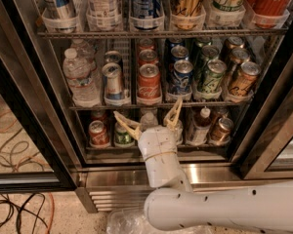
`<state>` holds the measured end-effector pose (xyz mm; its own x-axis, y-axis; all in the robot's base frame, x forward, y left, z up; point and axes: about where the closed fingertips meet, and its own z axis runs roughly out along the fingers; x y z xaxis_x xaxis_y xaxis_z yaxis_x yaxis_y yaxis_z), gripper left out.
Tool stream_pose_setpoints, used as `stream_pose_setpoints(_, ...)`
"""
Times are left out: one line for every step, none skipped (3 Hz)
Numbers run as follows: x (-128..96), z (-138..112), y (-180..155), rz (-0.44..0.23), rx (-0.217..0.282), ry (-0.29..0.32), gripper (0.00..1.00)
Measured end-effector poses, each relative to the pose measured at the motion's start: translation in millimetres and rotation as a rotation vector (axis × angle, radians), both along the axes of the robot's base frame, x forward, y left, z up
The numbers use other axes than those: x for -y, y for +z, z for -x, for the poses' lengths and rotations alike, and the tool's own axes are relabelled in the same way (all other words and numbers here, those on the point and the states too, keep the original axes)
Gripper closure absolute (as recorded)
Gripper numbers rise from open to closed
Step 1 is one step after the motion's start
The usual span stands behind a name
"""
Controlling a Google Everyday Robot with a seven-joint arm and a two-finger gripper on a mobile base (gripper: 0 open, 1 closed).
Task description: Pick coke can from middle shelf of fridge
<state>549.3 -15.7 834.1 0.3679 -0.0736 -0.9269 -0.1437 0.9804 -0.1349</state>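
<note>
At the front of the middle shelf of the fridge, the coke can stands upright in its lane, flanked by a silver can and a blue can. The hand, fingers spread wide and holding nothing, sits just below the coke can, before the lower rack. The white arm enters from bottom right.

Red coke can, white script, silver top, on grey wire middle shelf. Blue Pepsi can beside; green can next. White gripper, tan fingers spread, just below that shelf. Black-framed steel fridge.
</note>
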Motion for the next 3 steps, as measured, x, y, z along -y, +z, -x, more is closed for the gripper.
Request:
stream_pose_setpoints(-0.1,-0.1,0.1,0.0,0.0,0.0,0.0)
stream_pose_setpoints(-0.2,-0.1,0.1,0.0,0.0,0.0,0.19)
stream_pose_setpoints(-0.2,-0.1,0.1,0.0,0.0,0.0,0.41)
